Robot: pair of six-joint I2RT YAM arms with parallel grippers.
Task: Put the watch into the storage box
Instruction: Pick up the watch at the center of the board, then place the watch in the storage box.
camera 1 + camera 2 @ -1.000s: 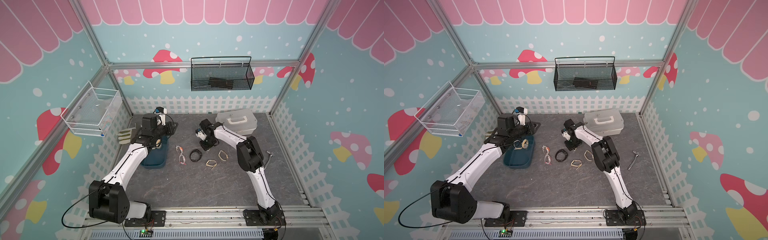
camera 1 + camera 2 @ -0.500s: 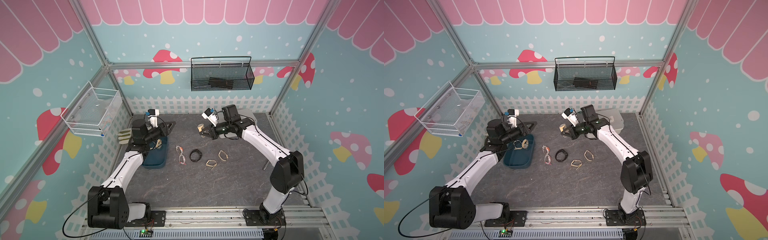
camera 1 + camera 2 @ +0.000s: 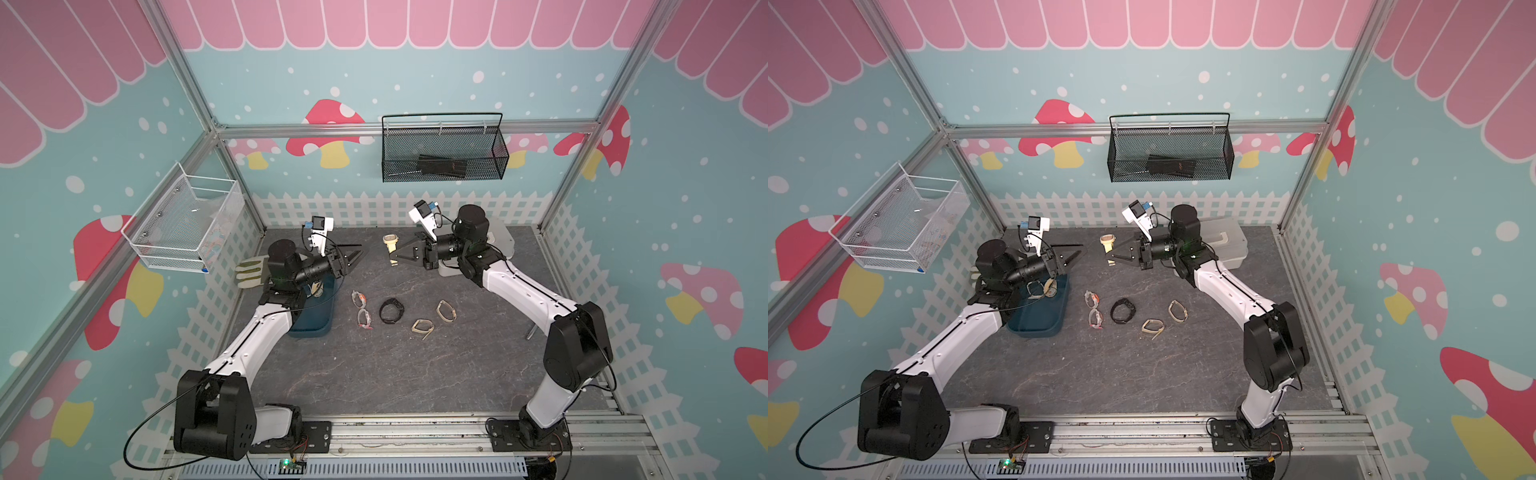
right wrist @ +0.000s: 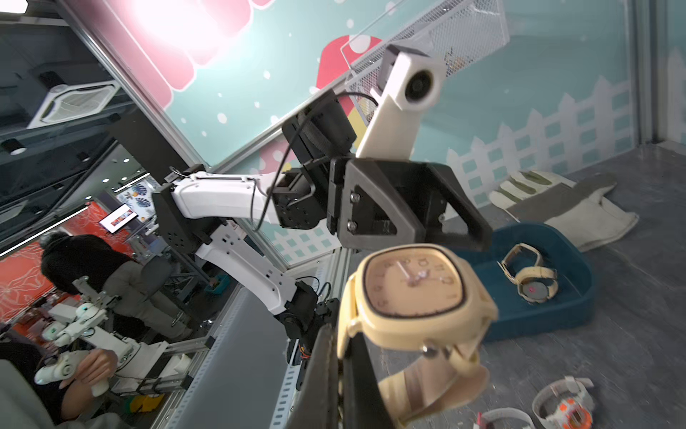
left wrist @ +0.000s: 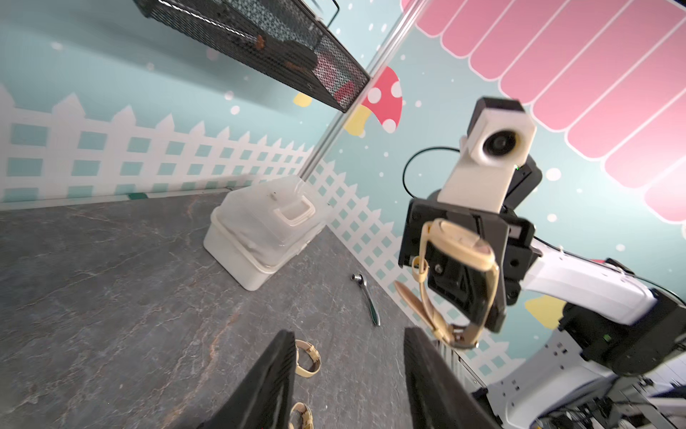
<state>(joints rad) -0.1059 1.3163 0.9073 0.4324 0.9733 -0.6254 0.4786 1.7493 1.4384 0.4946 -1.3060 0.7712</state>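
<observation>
your right gripper [image 3: 395,261] stayed clamped on the strap of the cream square-faced plastic watch [image 3: 390,244]. you lifted it from low beside the white lidded case [image 3: 500,245] to mid-air over the back of the table. your left gripper [image 5: 349,334] rose off the dark teal plastic storage box [image 3: 1038,322], its jaws wider apart than before, empty, facing the watch. a round-faced cream watch [image 4: 534,288] lay in the box.
</observation>
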